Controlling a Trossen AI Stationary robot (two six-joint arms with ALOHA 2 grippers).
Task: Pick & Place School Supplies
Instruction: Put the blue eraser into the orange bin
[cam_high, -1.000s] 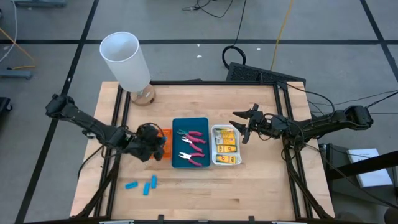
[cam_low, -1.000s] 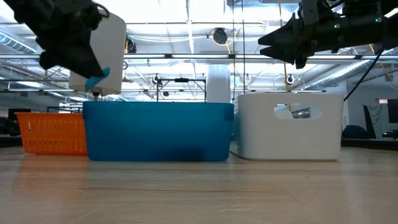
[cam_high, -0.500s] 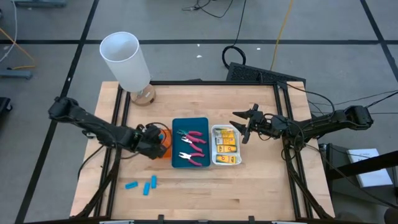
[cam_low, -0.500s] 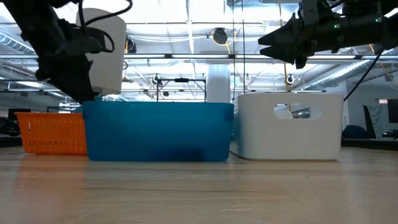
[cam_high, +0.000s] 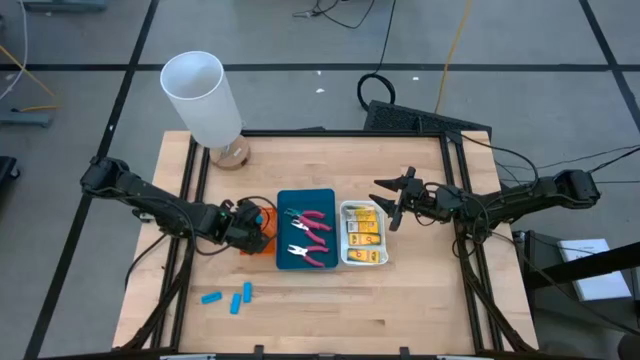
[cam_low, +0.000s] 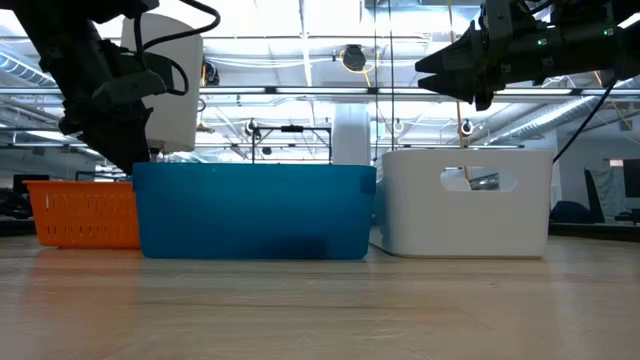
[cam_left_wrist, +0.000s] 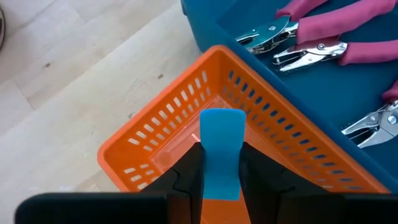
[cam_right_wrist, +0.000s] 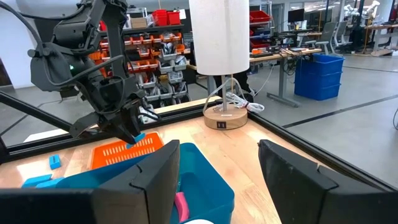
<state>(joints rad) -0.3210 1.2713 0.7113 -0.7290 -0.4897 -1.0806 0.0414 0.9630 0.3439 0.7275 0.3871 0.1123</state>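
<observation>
Lower left of the high view: you see three light-blue pieces (cam_high: 227, 297) loose on the table (cam_high: 420, 300). Left of centre, your left gripper (cam_high: 252, 226) sits over the orange tray (cam_high: 263, 217), its fingers (cam_left_wrist: 186, 177) closed on a fourth light-blue piece (cam_left_wrist: 221, 149) held above the tray's floor. At centre, the blue tray (cam_high: 290, 200) holds pink-handled pliers (cam_high: 308, 238). Just right of it, the white tray (cam_high: 347, 258) holds yellow packets (cam_high: 364, 232). Right of centre, your right gripper (cam_high: 392, 201) hovers by the white tray, fingers apart, empty.
</observation>
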